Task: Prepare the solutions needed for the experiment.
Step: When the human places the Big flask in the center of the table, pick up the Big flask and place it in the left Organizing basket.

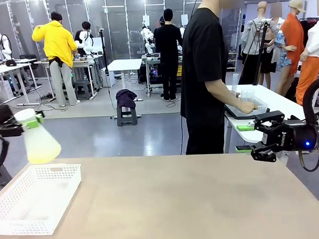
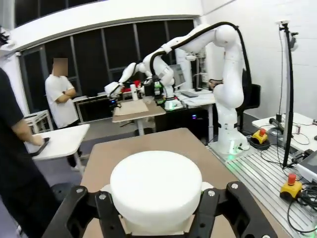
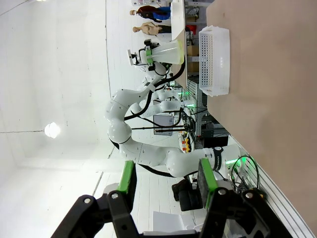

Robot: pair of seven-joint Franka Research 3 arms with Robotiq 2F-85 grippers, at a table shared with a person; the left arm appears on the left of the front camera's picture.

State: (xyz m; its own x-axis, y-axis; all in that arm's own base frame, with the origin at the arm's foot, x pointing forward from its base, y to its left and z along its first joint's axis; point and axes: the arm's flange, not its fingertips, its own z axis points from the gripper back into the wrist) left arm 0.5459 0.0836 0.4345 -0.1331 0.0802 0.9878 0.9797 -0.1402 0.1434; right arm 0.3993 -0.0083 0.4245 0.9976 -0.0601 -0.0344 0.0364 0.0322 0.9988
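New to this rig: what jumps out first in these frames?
The left gripper holds a conical flask of yellow-green liquid aloft above a white basket at the table's left edge. At the right edge the right gripper hovers open and empty, with a person standing beyond the table.

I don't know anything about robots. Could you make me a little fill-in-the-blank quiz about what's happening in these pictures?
1. The left gripper holds a conical flask by its ____.
2. The liquid inside the flask is pale ____.
3. The flask hangs in the air above a white ____ on the table.
4. The right gripper has green pads and its jaws stand ____, holding nothing.

Missing words: neck; yellow-green; basket; open
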